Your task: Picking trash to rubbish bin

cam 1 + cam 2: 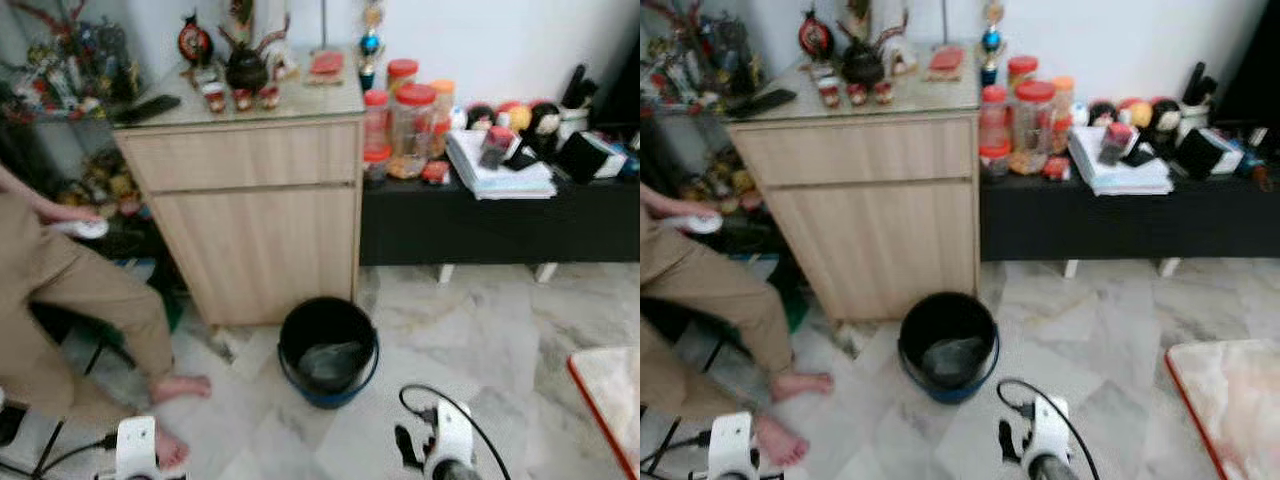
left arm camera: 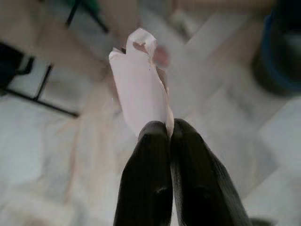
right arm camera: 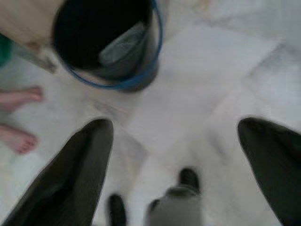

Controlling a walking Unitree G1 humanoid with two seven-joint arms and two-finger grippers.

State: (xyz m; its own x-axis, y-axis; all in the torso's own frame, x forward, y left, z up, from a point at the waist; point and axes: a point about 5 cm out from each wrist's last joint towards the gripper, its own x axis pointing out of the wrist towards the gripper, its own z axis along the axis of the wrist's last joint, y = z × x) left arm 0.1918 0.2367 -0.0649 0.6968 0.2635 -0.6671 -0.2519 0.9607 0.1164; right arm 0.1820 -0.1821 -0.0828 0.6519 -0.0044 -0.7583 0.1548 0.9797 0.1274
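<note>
So the left gripper (image 2: 168, 134) has its two black fingers (image 2: 146, 179) pinched tight together on a crumpled piece of pale pink-white paper trash (image 2: 138, 82), which sticks out past the tips over the white marble floor (image 1: 470, 340). The right gripper (image 3: 176, 136) is the opposite: fingers spread wide apart, nothing between them, hanging above the floor a little way from the round black plastic rubbish bin with a blue rim (image 1: 328, 350).

The head views give the room layout: the bin stands on the floor right in front of a light wooden cabinet (image 1: 250, 220), next to a low black surface (image 1: 490, 225) loaded with clutter. I count about five red-lidded clear plastic jars (image 1: 412, 125) there, plus one stack of white papers (image 1: 500, 170). There's one person in tan trousers (image 1: 70, 290) on the robot's left, two bare feet (image 1: 180, 387) on the floor. A red-edged mat (image 1: 610, 400) sits to the right.

The paper itself is something the left wrist view shows. The right wrist view looks down into the bin, where there's a greyish liner or bag (image 3: 123, 43) inside; it also catches the two feet.
</note>
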